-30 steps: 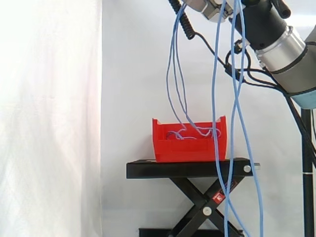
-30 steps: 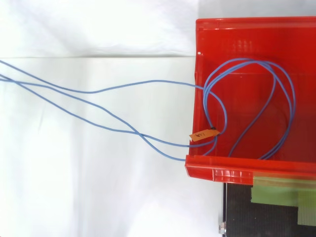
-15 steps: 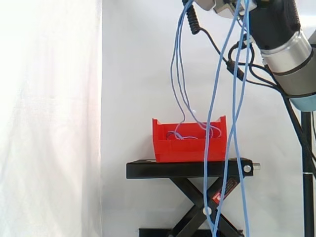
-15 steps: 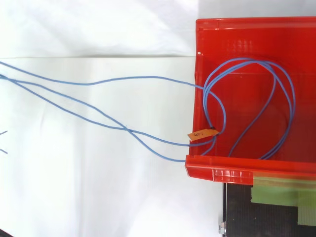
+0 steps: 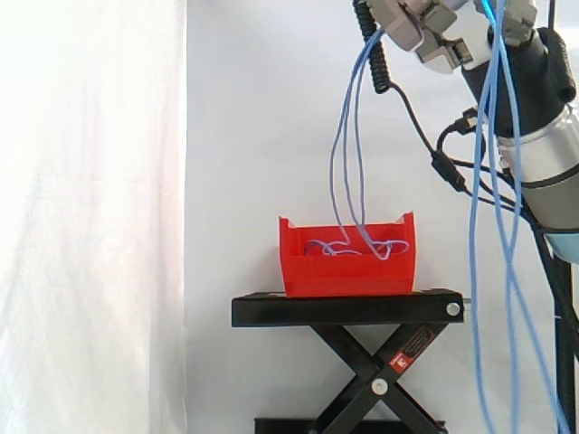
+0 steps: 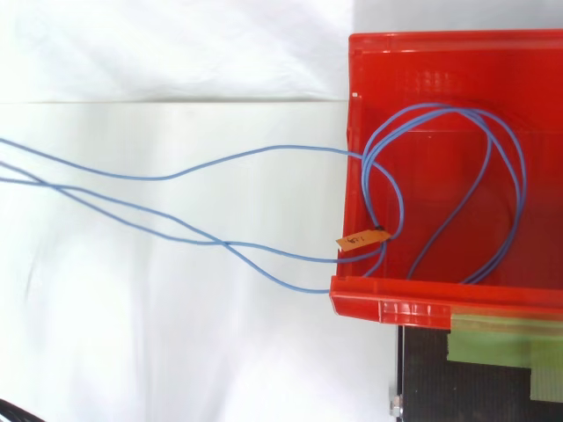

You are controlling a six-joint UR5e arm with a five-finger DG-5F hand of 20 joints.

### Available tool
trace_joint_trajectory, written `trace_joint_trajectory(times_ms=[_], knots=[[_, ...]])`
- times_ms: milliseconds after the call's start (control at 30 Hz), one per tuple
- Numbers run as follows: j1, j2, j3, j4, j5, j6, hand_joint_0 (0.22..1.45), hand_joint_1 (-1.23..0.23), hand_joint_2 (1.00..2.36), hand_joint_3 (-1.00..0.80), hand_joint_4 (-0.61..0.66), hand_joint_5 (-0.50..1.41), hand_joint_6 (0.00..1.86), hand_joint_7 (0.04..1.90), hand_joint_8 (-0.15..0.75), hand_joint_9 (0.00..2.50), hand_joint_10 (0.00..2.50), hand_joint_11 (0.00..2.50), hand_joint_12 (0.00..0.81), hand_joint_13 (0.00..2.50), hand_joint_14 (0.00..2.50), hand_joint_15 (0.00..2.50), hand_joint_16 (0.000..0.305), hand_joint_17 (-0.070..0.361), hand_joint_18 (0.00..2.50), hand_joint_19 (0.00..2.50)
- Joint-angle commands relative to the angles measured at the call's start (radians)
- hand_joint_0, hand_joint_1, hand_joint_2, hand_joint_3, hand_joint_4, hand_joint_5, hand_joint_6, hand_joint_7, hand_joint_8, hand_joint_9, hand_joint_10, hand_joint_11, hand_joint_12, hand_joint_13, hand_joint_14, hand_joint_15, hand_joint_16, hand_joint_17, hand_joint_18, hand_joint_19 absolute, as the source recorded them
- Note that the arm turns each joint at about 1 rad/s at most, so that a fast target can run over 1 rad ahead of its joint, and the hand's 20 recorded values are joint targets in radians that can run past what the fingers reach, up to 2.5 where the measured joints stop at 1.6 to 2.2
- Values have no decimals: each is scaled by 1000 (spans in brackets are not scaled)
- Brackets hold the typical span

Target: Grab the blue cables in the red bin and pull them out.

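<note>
Partway, curled fingers [image 5: 400,20] of the robot hand [image 5: 443,36] clutched thin blue cables [image 6: 273,148], whose loops lay far below them in the open red plastic bin [image 5: 348,276].

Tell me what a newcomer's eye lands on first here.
The blue cables, strung steeply from the red bin up to the hand gripping them at the side view's top right, with more strands hanging down past the black stand. In the top view, their loops lie in the bin, a small orange tag on one.
</note>
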Motion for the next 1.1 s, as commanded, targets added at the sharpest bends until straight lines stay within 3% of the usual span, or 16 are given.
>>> trace_joint_trajectory(times_ms=[0, 33, 67, 167, 233, 300, 367, 433, 767, 900, 1067], knots=[[8, -1, -1, -48, 262, 314, 903, -959, 1000, -1000, -13, 1033, 7, 882, 163, 1273, 260, 1738, 295, 871, 2470, 1210, 36, 81, 1170, 1693], [13, 1, -1, -102, 317, 367, 902, -959, 1000, -1000, -9, 1033, 5, 889, 164, 1275, 260, 1728, 289, 870, 2461, 1234, 36, 81, 1169, 1692], [16, -1, -1, -145, 344, 400, 902, -960, 1000, -1000, -2, 1032, 6, 890, 164, 1275, 259, 1731, 289, 869, 2461, 1234, 36, 82, 1170, 1691], [21, -1, -1, -205, 367, 442, 903, -959, 1000, -1000, -12, 1033, 6, 889, 163, 1273, 258, 1745, 292, 874, 2465, 1218, 37, 83, 1170, 1691], [24, -1, -1, -277, 397, 508, 902, -960, 1000, -1000, -12, 1034, 5, 882, 163, 1274, 261, 1740, 289, 872, 2455, 1238, 36, 81, 1171, 1683], [28, -1, -1, -347, 444, 574, 902, -960, 1000, -1000, -12, 1032, 6, 889, 163, 1276, 260, 1727, 288, 871, 2456, 1230, 36, 82, 1169, 1696], [36, 1, -1, -450, 527, 666, 902, -960, 1000, -1000, -12, 1033, 6, 881, 162, 1274, 262, 1739, 288, 871, 2454, 1228, 36, 81, 1168, 1695], [42, -1, -1, -516, 555, 706, 902, -961, 1000, -1000, -2, 1032, 6, 887, 165, 1274, 263, 1740, 289, 870, 2455, 1234, 36, 82, 1168, 1684], [47, -1, -1, -705, 548, 788, 893, -962, 1000, -1000, 7, 1022, 7, 861, 162, 1273, 257, 1739, 296, 871, 2457, 1230, 37, 84, 1162, 1692], [47, 1, -1, -731, 539, 785, 874, -959, 1000, -1000, 25, 994, 9, 816, 169, 1269, 248, 1731, 299, 857, 2455, 1237, 38, 84, 1150, 1694], [42, 1, -1, -732, 486, 759, 857, -954, 1000, -1000, 41, 967, 13, 761, 166, 1263, 213, 1732, 295, 847, 2426, 1228, 38, 86, 1134, 1691]])
